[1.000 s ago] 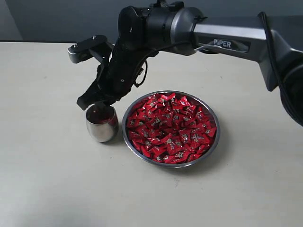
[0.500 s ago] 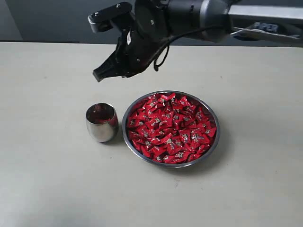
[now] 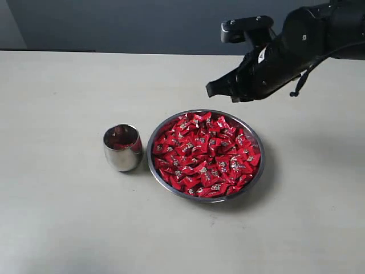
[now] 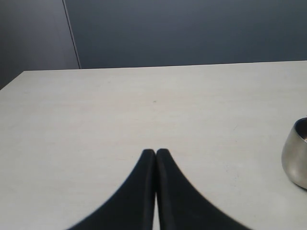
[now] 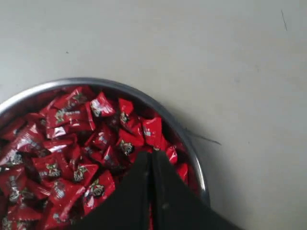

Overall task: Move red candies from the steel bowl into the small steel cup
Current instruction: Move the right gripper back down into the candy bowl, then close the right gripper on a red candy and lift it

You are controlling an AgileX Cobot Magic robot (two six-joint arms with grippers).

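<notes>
The steel bowl (image 3: 258,171) sits at the table's middle, heaped with red candies (image 3: 205,154). Left of it stands the small steel cup (image 3: 122,149) with red showing inside. My right gripper (image 3: 212,89) hangs in the air above the bowl's far rim, shut, with nothing between its fingers. From the right wrist, the shut tips (image 5: 151,155) hover over the red candies (image 5: 72,143) near the steel bowl's rim (image 5: 158,108). My left gripper (image 4: 155,152) is shut and empty over bare table, with the small steel cup (image 4: 297,160) off to one side; it does not show in the exterior view.
The pale table (image 3: 57,217) stretches around the bowl and cup. A dark wall (image 3: 114,23) runs behind the table's far edge.
My right gripper rose from over the cup and swung right to above the bowl's far rim, and has since the earlier pictures closed. The left gripper's earlier state is not shown.
</notes>
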